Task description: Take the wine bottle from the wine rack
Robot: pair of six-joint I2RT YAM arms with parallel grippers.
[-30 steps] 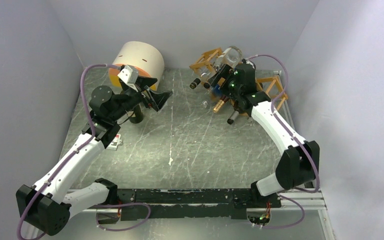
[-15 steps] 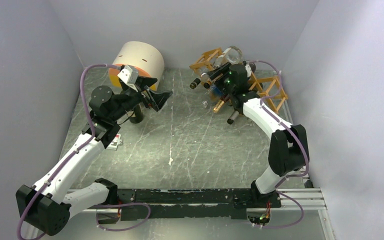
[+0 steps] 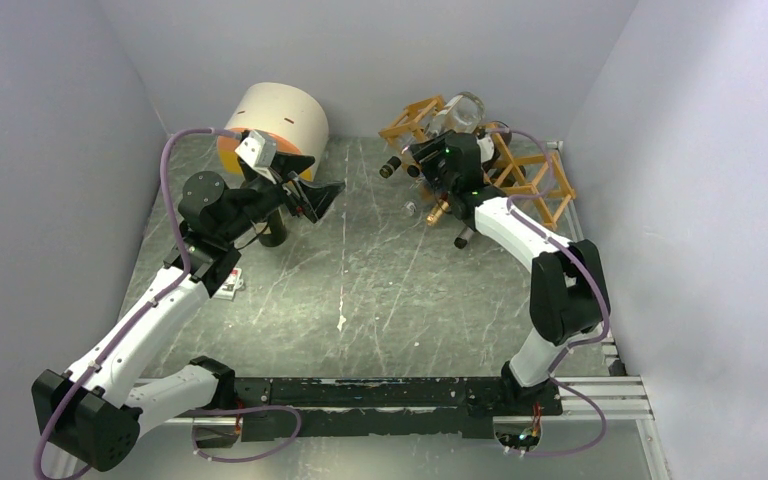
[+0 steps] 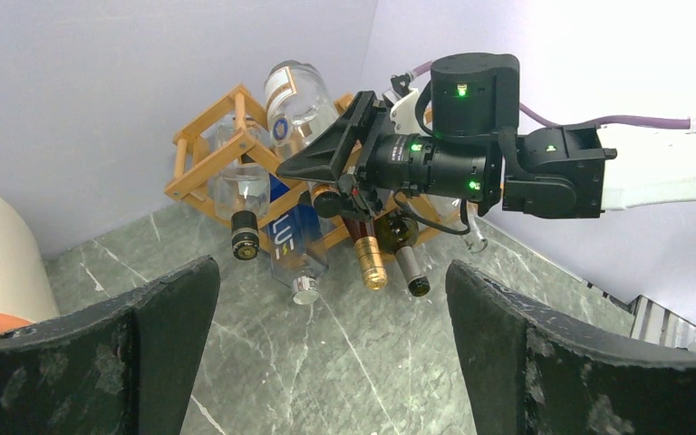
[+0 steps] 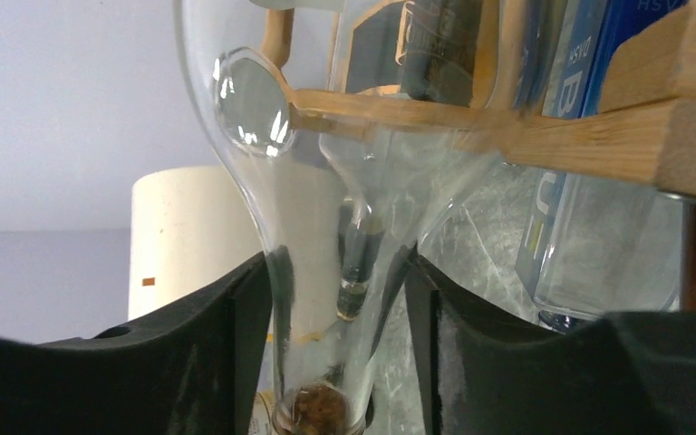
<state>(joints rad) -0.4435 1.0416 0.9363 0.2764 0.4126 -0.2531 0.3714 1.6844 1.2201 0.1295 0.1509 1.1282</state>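
The wine rack (image 3: 532, 176) is an orange wooden lattice at the back right, also in the left wrist view (image 4: 201, 156) and as a bar in the right wrist view (image 5: 580, 136). Several bottles lie in it. The wine bottle (image 5: 326, 227) is clear glass with a cork in its neck; its body (image 3: 465, 108) sticks out at the rack's top (image 4: 301, 91). My right gripper (image 5: 337, 362) has both pads against that neck, at the rack's front (image 3: 430, 160) (image 4: 313, 163). My left gripper (image 3: 310, 200) hovers open and empty over the table, facing the rack (image 4: 331, 267).
A cream and orange cylinder (image 3: 272, 125) stands at the back left, behind the left arm. Other bottle necks stick out of the rack toward the table: a blue-labelled one (image 4: 294, 249), a gold-capped one (image 4: 372, 267) and a dark one (image 4: 412, 272). Walls close in on both sides.
The right gripper slid back and left along the rack front and its jaws narrowed from wide onto the clear bottle's neck. The left arm has not moved.
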